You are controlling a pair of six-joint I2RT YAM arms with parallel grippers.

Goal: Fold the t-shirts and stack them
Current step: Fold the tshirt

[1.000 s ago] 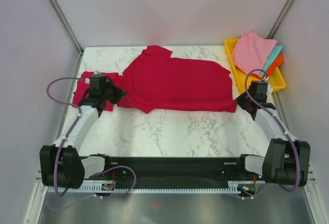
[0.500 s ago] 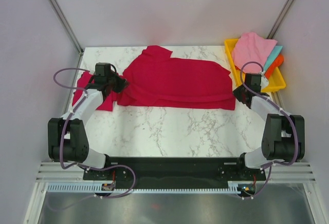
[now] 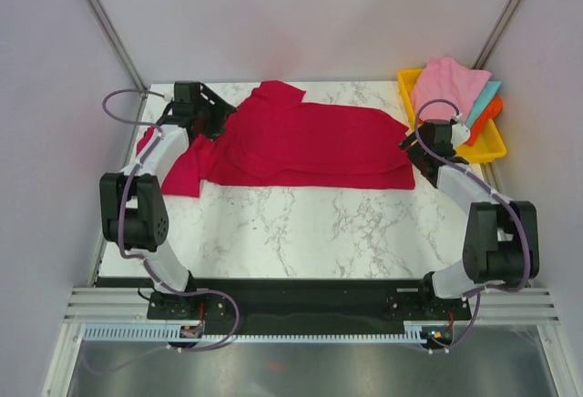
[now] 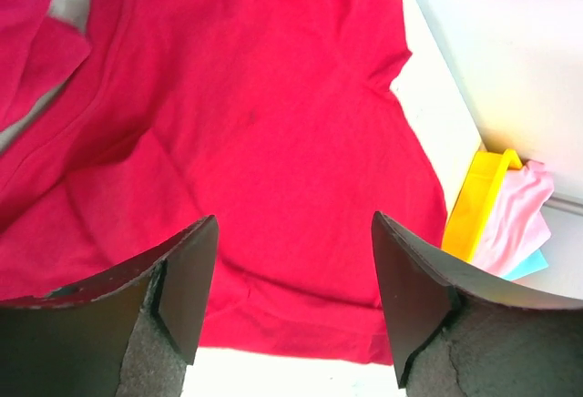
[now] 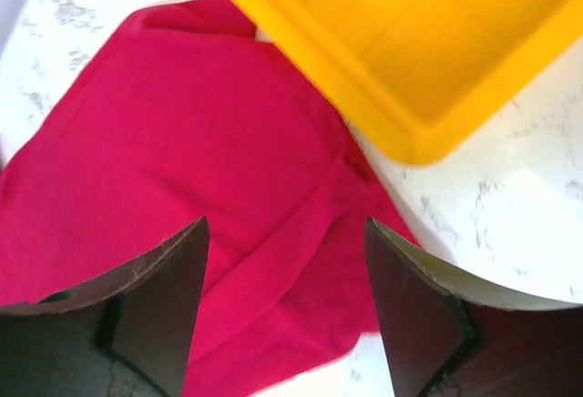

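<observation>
Fold-and-stack run: nothing gripped on either side.
Marble table: carries everything. Larger t-shirt: lies spread across the far middle, near edge doubled over in a band, one sleeve pointing to the far edge. Second t-shirt: sits rumpled at the left edge, touching the first. Yellow tray: stands at the far right corner, just beside the spread shirt's right end; holds a pink cloth over teal and orange pieces. Left gripper: hovers above the shirt's left end, fingers wide apart, empty. Right gripper: hangs over the right end near the tray, fingers likewise apart, clasping nothing.
</observation>
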